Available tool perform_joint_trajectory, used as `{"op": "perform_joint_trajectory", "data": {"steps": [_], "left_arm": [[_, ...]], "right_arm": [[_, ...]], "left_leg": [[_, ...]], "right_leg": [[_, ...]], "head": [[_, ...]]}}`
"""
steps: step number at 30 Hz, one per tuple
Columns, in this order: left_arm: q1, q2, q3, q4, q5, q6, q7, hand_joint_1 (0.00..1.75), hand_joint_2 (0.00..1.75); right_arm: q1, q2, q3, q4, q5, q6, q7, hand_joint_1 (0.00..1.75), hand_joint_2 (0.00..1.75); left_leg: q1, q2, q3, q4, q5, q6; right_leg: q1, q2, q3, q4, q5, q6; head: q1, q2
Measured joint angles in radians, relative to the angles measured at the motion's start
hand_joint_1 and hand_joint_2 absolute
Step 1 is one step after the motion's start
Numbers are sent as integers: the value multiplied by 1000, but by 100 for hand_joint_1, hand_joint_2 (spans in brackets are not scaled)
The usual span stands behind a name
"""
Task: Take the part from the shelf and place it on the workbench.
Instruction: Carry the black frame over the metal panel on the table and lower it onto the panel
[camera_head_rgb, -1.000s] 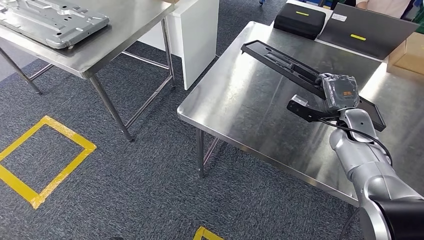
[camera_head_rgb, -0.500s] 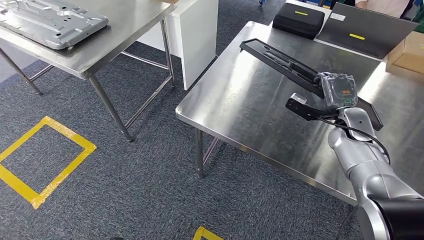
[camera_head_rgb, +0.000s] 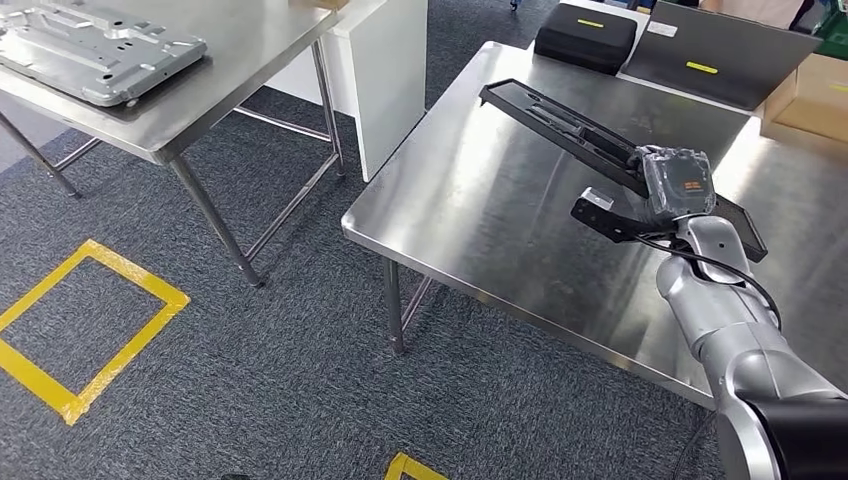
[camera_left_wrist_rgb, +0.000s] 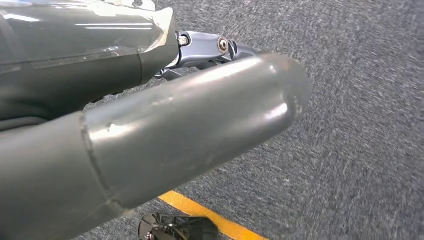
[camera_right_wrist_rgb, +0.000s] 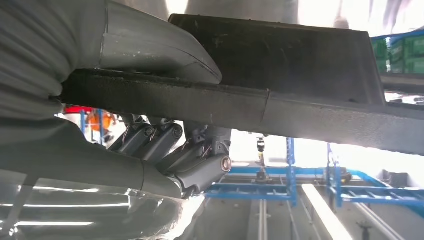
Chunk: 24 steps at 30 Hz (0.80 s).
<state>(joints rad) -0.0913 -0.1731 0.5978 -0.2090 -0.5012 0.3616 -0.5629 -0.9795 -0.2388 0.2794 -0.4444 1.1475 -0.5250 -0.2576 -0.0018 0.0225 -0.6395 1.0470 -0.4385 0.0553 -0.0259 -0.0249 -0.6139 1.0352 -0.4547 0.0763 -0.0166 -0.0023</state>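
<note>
Clearly the right hand (camera_head_rgb: 680, 185) has the part (camera_head_rgb: 560, 125), a long, flat black tray-like piece, clamped near one end, and holds it out over the steel workbench (camera_head_rgb: 500, 230). From the head view the piece runs from about four o'clock of the bench top, where the hand grips it, up toward eleven o'clock, its far end slightly raised and, as best I can judge, not yet resting on the metal. The right wrist view shows the thumb (camera_right_wrist_rgb: 150, 47) lying across one face of the part's edge and the darker fingers (camera_right_wrist_rgb: 165, 145) curled under the other, so the grip is a firm pinch on the rim. It looks stiff, a moulded or pressed plate, probably fairly light, but held so near one end it will lever hard against the fingers; a hold nearer the middle would be steadier, and the textured edge seems to give decent purchase. The left hand (camera_left_wrist_rgb: 150, 130) hangs down over grey carpet; whether its fingers are spread or curled I cannot tell. At ten o'clock a second steel table (camera_head_rgb: 200, 90) carries a grey metal plate (camera_head_rgb: 90, 50). Beyond the bench, near one o'clock, sit a black case (camera_head_rgb: 585, 35), an open dark lid (camera_head_rgb: 730, 65) and a cardboard box (camera_head_rgb: 805, 95).
</note>
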Motion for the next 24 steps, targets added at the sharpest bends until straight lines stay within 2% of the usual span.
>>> {"op": "perform_joint_trajectory", "data": {"steps": [2,4,6,8,9,10,11,13,15,17,19,20,21,22,24], "left_arm": [[1,0,0,0,0,2,0,0,0],[1,0,0,0,0,3,1,0,0],[1,0,0,0,0,5,1,0,0],[2,0,0,0,0,5,1,0,0],[2,0,0,1,0,5,1,0,0],[3,0,0,1,0,5,1,0,0],[3,0,0,1,0,5,1,0,0],[3,0,0,1,0,5,1,0,0],[2,1,0,1,0,5,1,0,0],[2,1,0,1,0,5,1,0,0],[1,0,0,1,0,5,1,0,0],[1,0,0,1,0,5,0,0,0],[0,0,0,1,-1,5,0,0,0],[0,0,0,1,-1,5,0,0,0],[1,0,1,1,-2,5,0,0,0]], "right_arm": [[0,1,0,0,1,0,3,173,175],[0,1,1,0,2,-1,5,173,175],[-1,2,1,0,2,-1,5,173,175],[0,3,1,0,2,-1,5,173,175],[0,3,1,0,2,-1,5,173,175],[1,3,1,0,2,-1,5,173,175],[2,4,1,0,2,-1,5,173,175],[2,5,1,0,2,-1,5,173,175],[0,6,1,0,2,-1,5,173,175],[-1,4,1,0,2,-1,5,173,175],[-1,1,1,0,2,-1,5,173,175],[-1,0,1,0,2,-1,5,173,175],[-2,-2,1,0,2,-1,5,173,175],[-2,-3,1,0,2,0,5,173,175],[1,-4,1,0,2,0,5,173,175]], "left_leg": [[-2,7,0,0,0,-10],[4,5,-5,10,-11,-20],[8,-8,-38,86,-60,-32],[10,-16,-96,215,-122,-39],[11,-16,-118,261,-135,-40],[12,-17,-125,275,-132,-39],[12,-18,-113,252,-110,-38],[13,-37,-46,119,-48,-29],[12,-54,5,20,-17,-23],[7,-50,11,6,-16,-21],[6,-38,16,-7,-7,-8],[7,-32,19,-14,-2,0],[8,-26,21,-21,2,7],[7,-21,21,-23,4,11],[6,-10,20,-23,4,13]], "right_leg": [[4,11,3,-8,5,-17],[-2,21,3,-9,10,-29],[-6,30,3,-10,13,-42],[-4,38,3,-10,13,-50],[-4,43,3,-10,13,-50],[-3,49,3,-10,13,-50],[-3,56,3,-10,13,-50],[-3,69,4,-10,14,-50],[1,79,1,-9,15,-46],[4,85,-4,-13,19,-38],[6,81,-10,-10,16,-27],[7,70,-20,10,4,-25],[8,57,-41,53,-19,-26],[8,44,-70,115,-47,-28],[9,38,-130,245,-94,-27]], "head": [[-2,0],[-3,0],[-5,0],[-6,0],[-6,0],[-6,0],[-6,0],[-6,0],[-6,0],[-5,0],[-5,0],[-5,0],[-4,0],[-4,0],[-4,0]]}}
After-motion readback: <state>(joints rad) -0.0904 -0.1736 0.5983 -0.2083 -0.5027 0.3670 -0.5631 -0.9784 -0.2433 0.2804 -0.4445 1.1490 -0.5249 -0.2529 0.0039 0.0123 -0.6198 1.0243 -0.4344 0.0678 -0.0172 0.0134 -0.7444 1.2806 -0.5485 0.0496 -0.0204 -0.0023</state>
